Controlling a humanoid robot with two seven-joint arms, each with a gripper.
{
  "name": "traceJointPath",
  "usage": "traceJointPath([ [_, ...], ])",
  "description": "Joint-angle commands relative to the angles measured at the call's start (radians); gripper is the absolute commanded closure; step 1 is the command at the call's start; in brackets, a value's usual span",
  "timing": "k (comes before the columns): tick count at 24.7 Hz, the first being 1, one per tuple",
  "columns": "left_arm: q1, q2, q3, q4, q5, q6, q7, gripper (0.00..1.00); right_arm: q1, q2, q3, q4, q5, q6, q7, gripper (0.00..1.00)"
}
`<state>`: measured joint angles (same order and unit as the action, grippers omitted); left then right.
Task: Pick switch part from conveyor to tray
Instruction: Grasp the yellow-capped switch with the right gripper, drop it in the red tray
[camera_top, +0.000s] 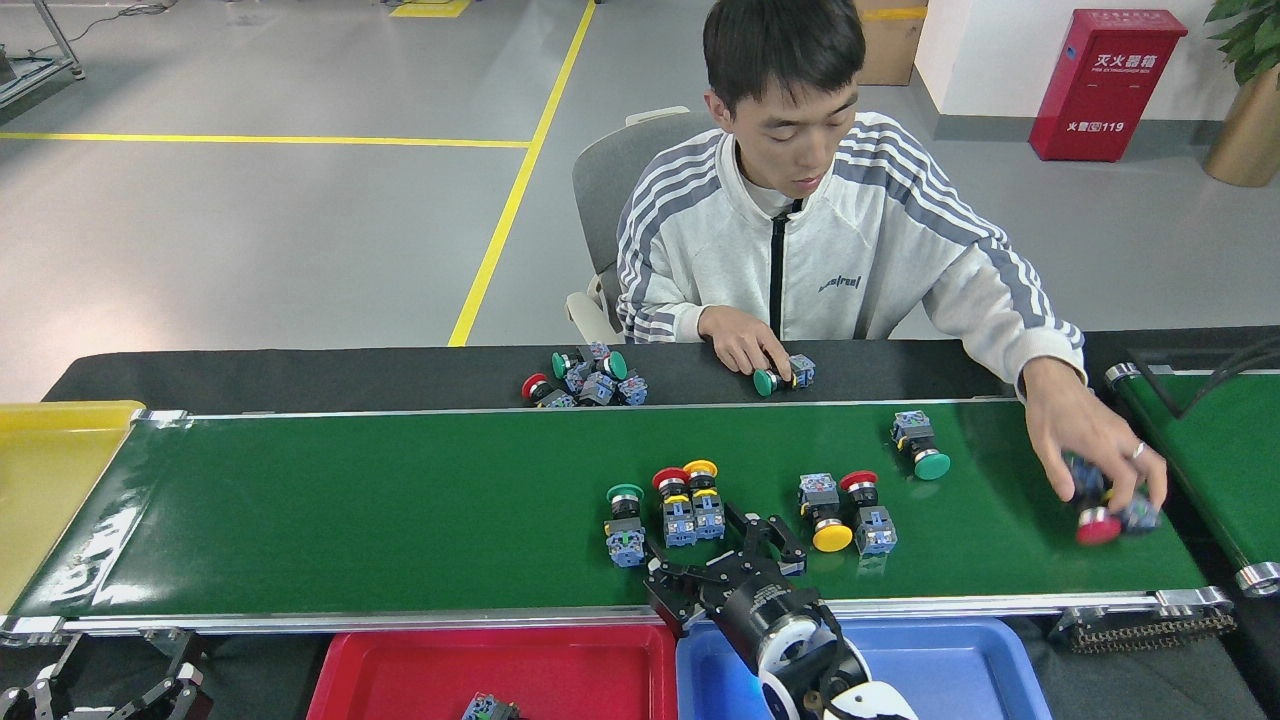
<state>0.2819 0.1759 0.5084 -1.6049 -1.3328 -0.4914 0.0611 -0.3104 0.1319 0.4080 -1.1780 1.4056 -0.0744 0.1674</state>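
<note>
The conveyor (350, 510) runs across the middle of the head view. On it lie several switch parts: a group of three (672, 502) with green, red and yellow caps, a pair (845, 510) with yellow and red caps, and a single green-capped one (920, 447). My right gripper (715, 555) reaches over the belt's near rail, open, with its fingers just right of and below the group of three and holding nothing. The red tray (560, 665) sits below the belt with one switch part (485, 708) in it. My left gripper (110, 675) rests open at the bottom left.
A person sits behind the belt; one hand (1100, 465) holds a red-capped switch at the belt's right end, the other (745, 350) rests on a green-capped one. More switches (590, 378) lie on the black cloth. A blue tray (960, 660), a yellow tray (40, 470) and a second belt (1215, 450) are nearby.
</note>
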Motion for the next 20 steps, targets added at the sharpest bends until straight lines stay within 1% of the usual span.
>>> traceJointPath([
  [1,-0.007,0.022,0.002,-0.006,0.003,-0.003,0.008,0.0,-0.036,0.021,0.0,0.028,0.001,0.001,-0.008,0.3],
  [2,-0.007,0.025,0.002,-0.006,0.003,-0.003,0.008,0.0,-0.045,0.026,0.0,0.035,0.001,-0.001,-0.009,0.51],
  [3,-0.009,0.025,0.002,-0.004,0.003,-0.003,0.008,0.0,-0.052,0.026,0.005,0.035,0.003,-0.002,-0.009,0.68],
  [5,-0.009,0.025,0.002,-0.006,0.003,-0.003,0.008,0.0,-0.059,0.026,0.026,0.034,0.003,-0.001,-0.009,0.85],
  [6,-0.009,0.025,0.002,-0.006,0.003,-0.003,0.008,0.0,-0.061,0.026,0.031,0.034,0.003,-0.002,-0.009,0.92],
  [7,-0.009,0.025,0.002,-0.007,0.003,-0.003,0.008,0.0,-0.061,0.026,0.031,0.032,0.0,-0.005,-0.009,0.95],
  [8,-0.01,0.025,0.002,-0.009,0.003,-0.003,0.008,0.0,-0.061,0.025,0.031,0.031,-0.002,-0.007,-0.009,0.98],
  [11,-0.01,0.024,0.001,-0.015,0.004,-0.003,0.006,0.0,-0.061,0.021,0.034,0.02,-0.004,-0.012,-0.011,0.98],
  [13,-0.018,0.024,0.001,-0.012,0.003,-0.001,0.006,0.0,-0.05,0.015,0.035,-0.026,-0.004,-0.025,-0.014,0.98],
  [14,-0.032,0.024,-0.001,-0.009,0.003,-0.001,0.006,0.0,-0.03,0.011,0.038,-0.075,-0.004,-0.062,-0.017,0.98],
  [16,-0.055,0.024,-0.001,-0.013,0.001,-0.001,0.0,0.0,0.059,-0.006,0.041,-0.21,-0.004,-0.2,-0.014,0.98],
  [18,-0.058,0.017,-0.011,-0.026,-0.002,-0.001,-0.006,0.0,0.152,-0.041,0.041,-0.33,-0.005,-0.32,-0.009,0.98],
  [20,-0.064,0.016,-0.059,-0.047,-0.003,0.008,-0.007,0.0,0.223,-0.075,0.048,-0.394,-0.005,-0.395,-0.011,0.98],
])
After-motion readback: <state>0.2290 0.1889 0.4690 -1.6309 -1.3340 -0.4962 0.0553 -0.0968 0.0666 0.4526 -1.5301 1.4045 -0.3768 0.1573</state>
